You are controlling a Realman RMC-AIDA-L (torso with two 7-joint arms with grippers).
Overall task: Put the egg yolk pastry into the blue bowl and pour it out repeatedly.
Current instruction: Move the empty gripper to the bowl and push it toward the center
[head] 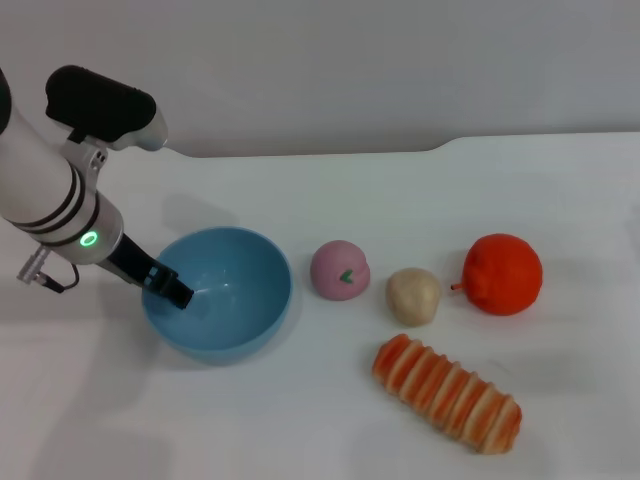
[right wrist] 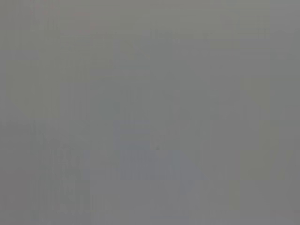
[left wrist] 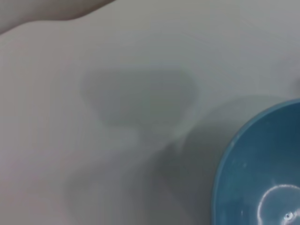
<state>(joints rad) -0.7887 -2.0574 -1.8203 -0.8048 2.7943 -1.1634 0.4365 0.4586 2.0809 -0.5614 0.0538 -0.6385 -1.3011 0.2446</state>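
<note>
White table (head: 330, 200) under a plain grey wall. The blue bowl (head: 222, 297) is the landmark, sitting upright toward the robot's left side of the table; nothing lies in it. Left gripper (head: 170, 288) reaches over the bowl's left rim, dark fingers open at that rim, one inside the bowl. Left wrist view shows only bare table and an arc of the bowl (left wrist: 253, 168). To the right of the bowl, just apart from it: pink bun (head: 340, 270) with a green mark. Further right, the egg yolk pastry (head: 413, 296) rests on the table, near the bun. Beyond it, a red fruit (head: 502, 274). Striped bread (head: 447, 393) lies right of the bowl and nearer the robot. Right gripper not seen.
</note>
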